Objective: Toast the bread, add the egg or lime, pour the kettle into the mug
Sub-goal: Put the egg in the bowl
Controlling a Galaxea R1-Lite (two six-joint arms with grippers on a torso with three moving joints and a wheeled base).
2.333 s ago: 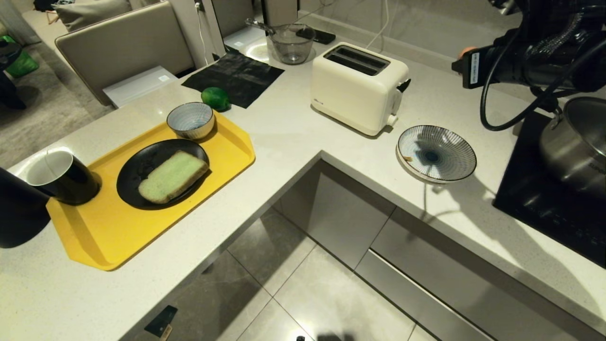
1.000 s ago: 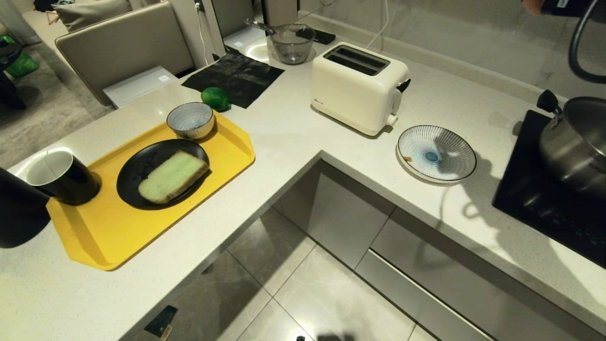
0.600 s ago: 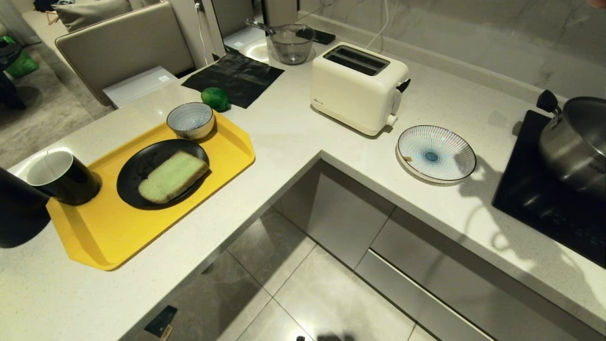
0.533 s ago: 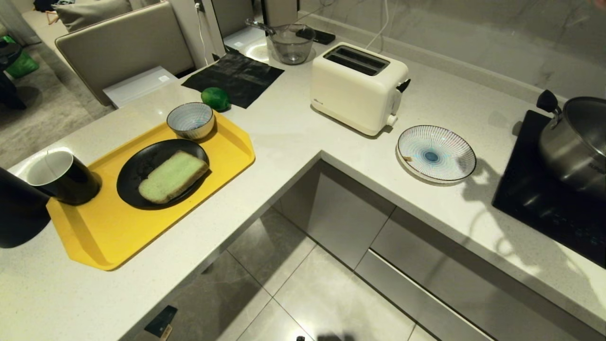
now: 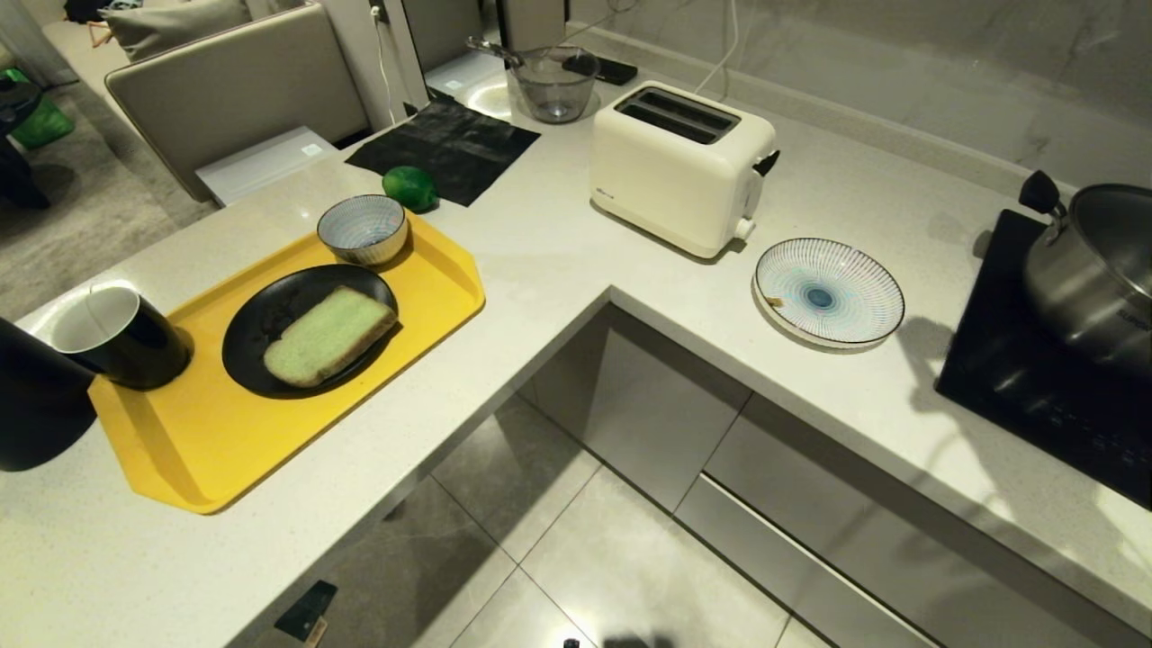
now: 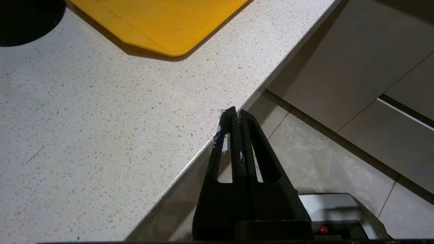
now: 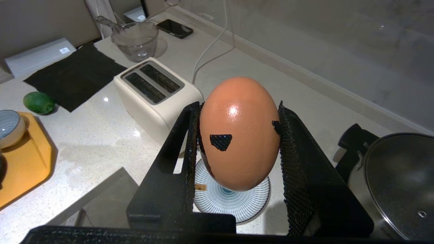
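My right gripper is shut on the egg, a pinkish-brown egg with black marks on its shell, held high over the striped plate; this arm is out of the head view. The bread, pale green with tan crust, lies on a black plate on the yellow tray. The black mug stands at the tray's left end, beside the black kettle at the frame edge. The lime rests on the counter behind the small striped bowl. My left gripper is shut, empty, parked over the counter edge.
A cream toaster with empty slots stands mid-counter, the striped plate to its right. A steel pot sits on the black hob. A glass jug, phone and black cloth lie at the back.
My right arm with the egg has risen up and out of the head view's top right corner. Its shadow has slid right across the counter, off the striped plate. Nothing else moved.
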